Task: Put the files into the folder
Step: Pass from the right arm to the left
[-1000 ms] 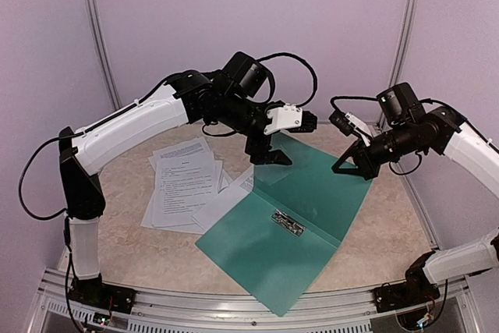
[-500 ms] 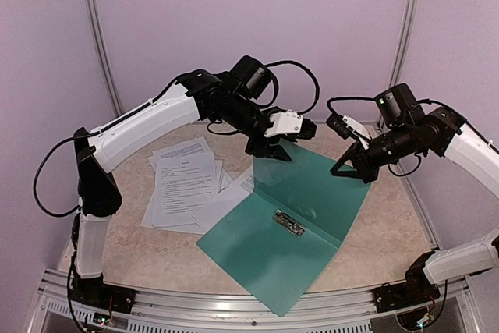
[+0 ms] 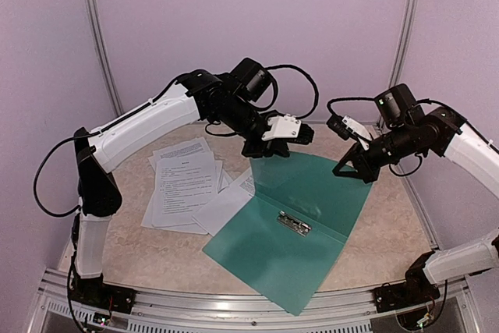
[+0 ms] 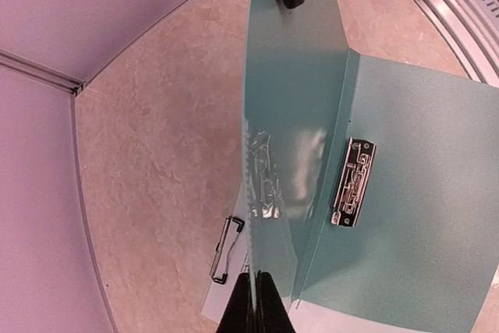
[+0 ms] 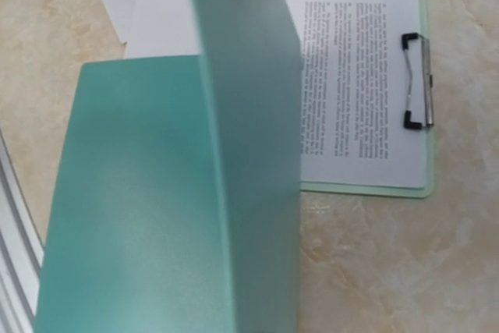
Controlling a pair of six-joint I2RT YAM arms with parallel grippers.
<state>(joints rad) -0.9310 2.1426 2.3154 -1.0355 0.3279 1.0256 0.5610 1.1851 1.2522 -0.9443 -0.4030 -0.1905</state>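
The teal folder (image 3: 273, 255) lies open on the table, metal clip (image 3: 293, 224) at its spine. Its far flap (image 3: 312, 189) stands raised between both grippers. My left gripper (image 3: 265, 150) is shut on the flap's far left edge; in the left wrist view the fingertips (image 4: 261, 302) pinch the thin card (image 4: 288, 115). My right gripper (image 3: 351, 171) is at the flap's right edge; the flap (image 5: 249, 154) hides its jaws in its own wrist view. The files (image 3: 183, 181) lie in a loose pile left of the folder, one sheet (image 3: 226, 204) partly under it.
A pale green clipboard (image 5: 366, 187) carrying a printed sheet (image 5: 351, 76), black clip (image 5: 417, 79) on its end, lies on the table behind the raised flap. Purple walls enclose the back and both sides. A metal rail (image 3: 234, 302) runs along the near edge.
My left gripper has closed on the flap's far left edge. The flap still stands about as high and the folder has slid slightly right. The right arm has barely moved.
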